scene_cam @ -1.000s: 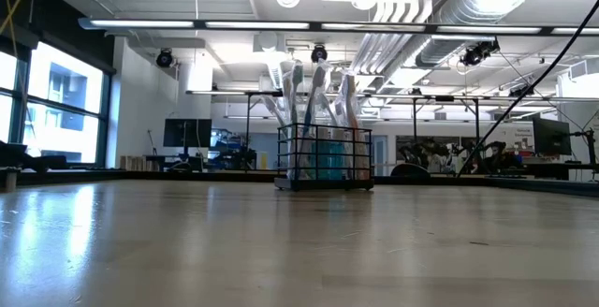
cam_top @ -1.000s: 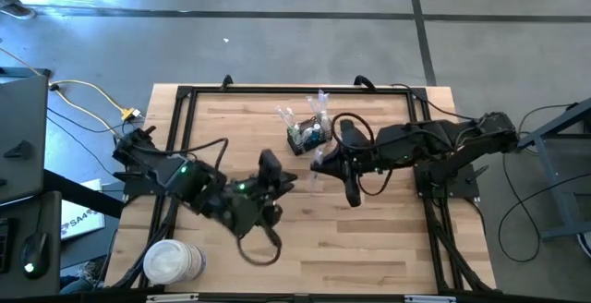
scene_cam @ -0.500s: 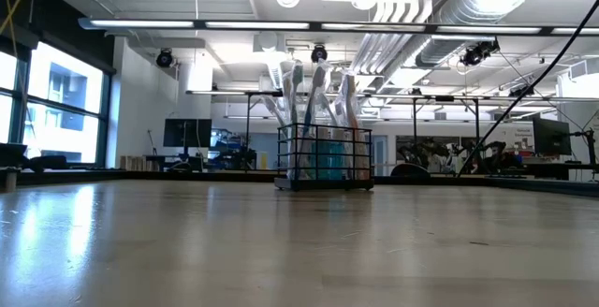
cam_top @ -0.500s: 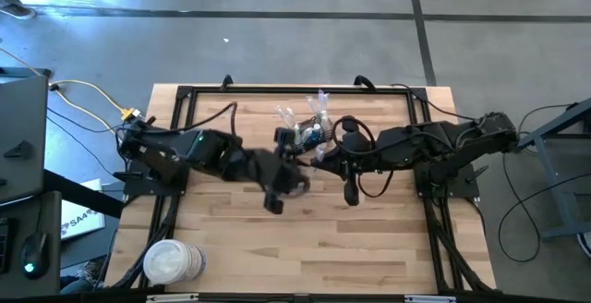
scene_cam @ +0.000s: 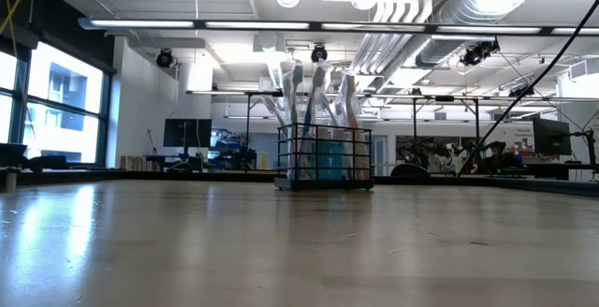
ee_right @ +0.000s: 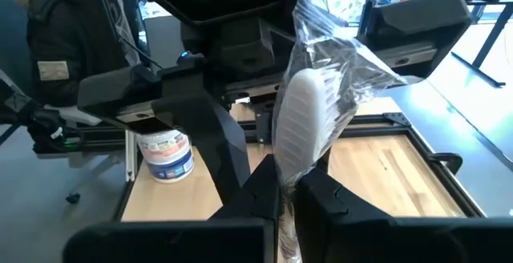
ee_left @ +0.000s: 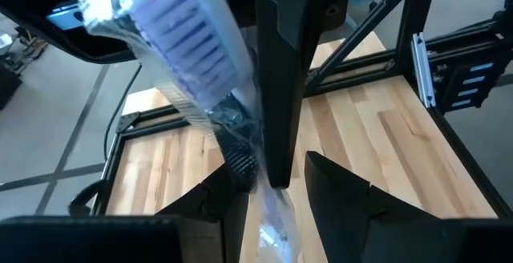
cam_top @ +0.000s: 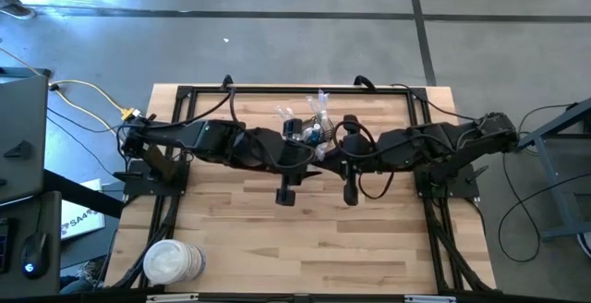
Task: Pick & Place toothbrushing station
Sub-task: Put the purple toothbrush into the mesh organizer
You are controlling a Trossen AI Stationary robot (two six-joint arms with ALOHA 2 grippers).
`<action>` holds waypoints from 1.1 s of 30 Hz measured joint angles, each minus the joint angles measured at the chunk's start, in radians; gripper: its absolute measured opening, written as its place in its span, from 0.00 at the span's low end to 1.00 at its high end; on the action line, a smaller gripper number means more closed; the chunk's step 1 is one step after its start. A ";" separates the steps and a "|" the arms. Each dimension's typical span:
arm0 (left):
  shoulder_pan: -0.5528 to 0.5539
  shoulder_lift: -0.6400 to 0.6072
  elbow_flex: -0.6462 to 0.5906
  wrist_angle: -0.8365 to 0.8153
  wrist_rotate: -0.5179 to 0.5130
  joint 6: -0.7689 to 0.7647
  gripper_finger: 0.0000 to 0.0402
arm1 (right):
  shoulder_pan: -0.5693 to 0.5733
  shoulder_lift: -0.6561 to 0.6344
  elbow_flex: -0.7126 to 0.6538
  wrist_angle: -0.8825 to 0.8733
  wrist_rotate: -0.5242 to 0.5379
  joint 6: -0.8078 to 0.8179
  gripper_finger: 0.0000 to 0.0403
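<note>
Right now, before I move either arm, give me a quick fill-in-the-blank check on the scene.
1. The item in clear wrap that the right claw is shut on is a ____.
2. The round white tub stands on the ____ arm's side of the table.
3. The black mesh basket rests on the ____.
Missing words: toothbrush; left; table.
</note>
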 joint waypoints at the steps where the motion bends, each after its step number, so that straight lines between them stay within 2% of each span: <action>1: 0.000 0.000 0.000 0.000 -0.001 0.002 0.30 | 0.000 0.000 0.000 0.000 -0.001 -0.005 0.02; 18: 0.001 0.000 0.000 0.015 -0.008 0.079 0.29 | -0.001 0.000 0.000 0.002 0.002 -0.067 0.02; 21: 0.000 0.000 0.000 0.017 -0.044 0.081 0.24 | -0.002 0.000 0.000 -0.001 0.003 -0.070 0.02; 26: 0.001 0.001 0.000 0.016 -0.049 0.071 0.06 | -0.001 0.000 0.000 -0.015 0.000 -0.086 0.03; 30: 0.000 0.001 0.000 0.016 -0.049 0.070 0.06 | 0.000 0.000 0.000 -0.019 -0.002 -0.086 0.04; 33: 0.000 0.001 0.000 0.014 -0.053 0.054 0.07 | 0.010 0.000 0.000 -0.024 0.002 -0.072 0.09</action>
